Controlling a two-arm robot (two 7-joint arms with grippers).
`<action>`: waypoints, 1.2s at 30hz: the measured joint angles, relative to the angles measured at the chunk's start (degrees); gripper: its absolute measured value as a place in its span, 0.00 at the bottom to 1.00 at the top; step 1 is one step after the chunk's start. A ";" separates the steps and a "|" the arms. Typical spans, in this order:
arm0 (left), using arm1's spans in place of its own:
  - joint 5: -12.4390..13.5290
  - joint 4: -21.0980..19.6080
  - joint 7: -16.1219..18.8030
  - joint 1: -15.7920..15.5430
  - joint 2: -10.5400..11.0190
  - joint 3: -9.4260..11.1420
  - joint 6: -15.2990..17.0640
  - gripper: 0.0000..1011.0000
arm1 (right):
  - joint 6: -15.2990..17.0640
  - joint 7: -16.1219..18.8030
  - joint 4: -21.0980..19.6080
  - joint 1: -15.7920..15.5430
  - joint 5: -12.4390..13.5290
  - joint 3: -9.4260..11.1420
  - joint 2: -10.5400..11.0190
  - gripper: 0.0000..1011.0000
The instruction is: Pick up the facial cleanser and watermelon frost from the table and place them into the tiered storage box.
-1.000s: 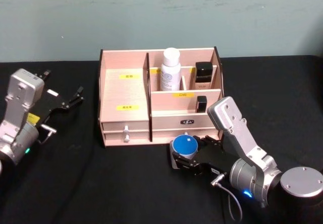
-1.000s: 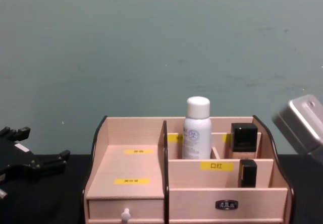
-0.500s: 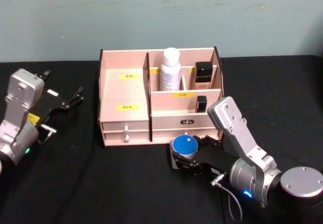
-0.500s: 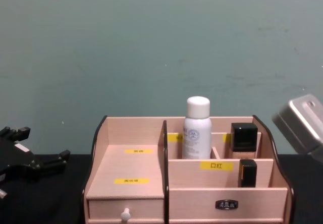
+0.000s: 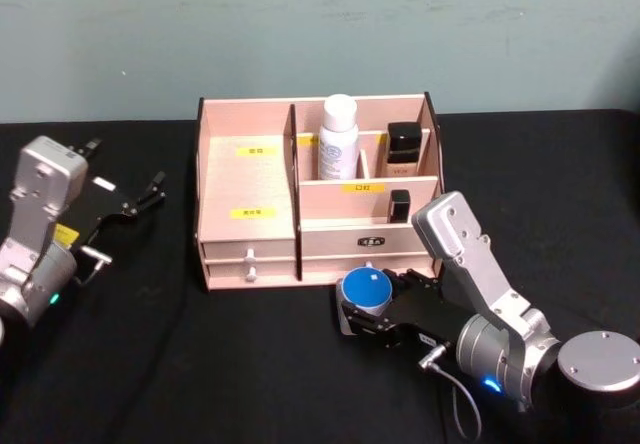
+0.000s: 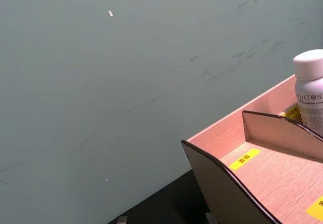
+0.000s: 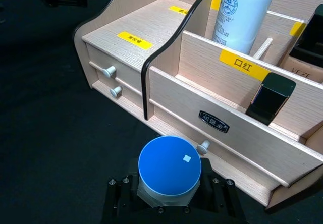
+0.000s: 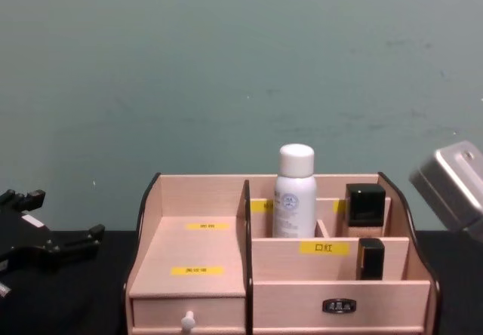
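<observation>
A round blue-topped container (image 5: 367,288) (image 7: 169,164) stands on the black table just before the tiered storage box (image 5: 247,179) (image 8: 196,248) (image 7: 146,27), near its right-hand drawer. I cannot tell whether it is the facial cleanser or the watermelon frost. My right gripper (image 5: 367,306) (image 7: 169,196) is shut on its pale body, one finger on each side. A white bottle (image 5: 338,139) (image 8: 294,195) (image 7: 245,12) stands upright in the box's rear middle compartment. My left gripper (image 5: 128,161) (image 8: 66,213) rests open, holding nothing, left of the box.
Two black cosmetic items sit in the box's right compartments, a larger one (image 5: 403,147) behind and a small one (image 5: 400,204) in front. The left stepped shelf carries yellow labels. My right arm's round metal base (image 5: 598,359) lies at the front right. A teal wall stands behind.
</observation>
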 joint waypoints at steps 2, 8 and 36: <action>0.00 0.00 0.00 0.00 0.00 0.00 0.00 0.99 | -0.19 0.21 -0.11 -0.01 0.13 0.08 0.07 0.72; 0.00 0.00 0.00 0.00 0.00 0.00 0.00 0.99 | -0.47 0.83 -1.25 -0.04 0.71 0.21 0.29 0.72; 0.00 0.00 0.00 0.00 0.00 0.00 0.00 0.99 | -0.22 3.06 -2.58 10.47 4.76 -6.05 -2.51 0.72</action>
